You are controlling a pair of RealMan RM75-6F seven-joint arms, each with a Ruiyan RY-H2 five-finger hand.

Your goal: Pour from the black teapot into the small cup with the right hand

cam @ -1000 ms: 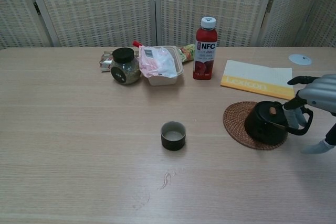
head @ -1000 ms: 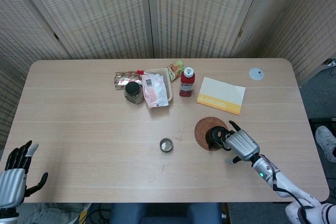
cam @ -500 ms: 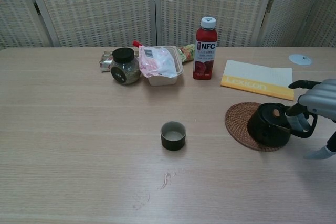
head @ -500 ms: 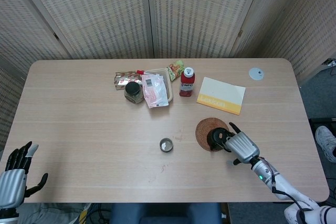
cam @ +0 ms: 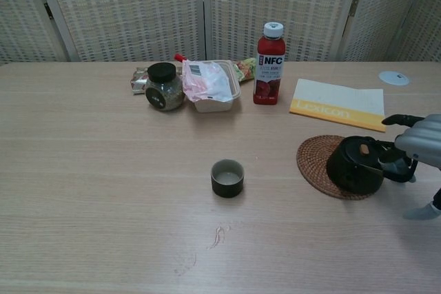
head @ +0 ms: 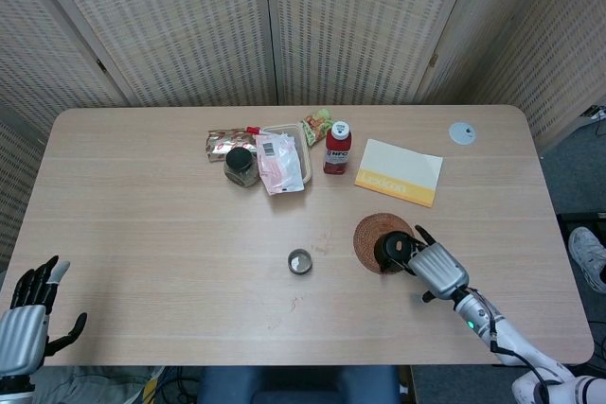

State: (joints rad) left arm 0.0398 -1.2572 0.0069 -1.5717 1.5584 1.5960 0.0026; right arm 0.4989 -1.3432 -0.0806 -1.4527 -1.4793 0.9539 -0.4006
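The black teapot point(head: 388, 250) point(cam: 355, 164) sits on a round woven coaster point(head: 371, 232) point(cam: 313, 160) at the right of the table. My right hand point(head: 437, 270) point(cam: 422, 144) is just right of the pot, with its fingers curled around the handle. The small dark cup point(head: 300, 261) point(cam: 227, 177) stands upright near the table's middle, well to the left of the pot. My left hand point(head: 24, 314) hangs off the table's front left corner with its fingers spread and holds nothing.
Behind the cup stand a red NFC bottle point(head: 337, 147) point(cam: 270, 63), a dark-lidded jar point(head: 240, 166) point(cam: 163, 86) and a tray with a pink packet point(head: 282, 160) point(cam: 210, 84). A yellow-edged booklet point(head: 400, 171) point(cam: 337, 103) lies behind the coaster. A white disc point(head: 462, 133) sits far right.
My right hand has drawn back a little to the right, and the teapot and its coaster have slid slightly right with it. The left hand has not moved.
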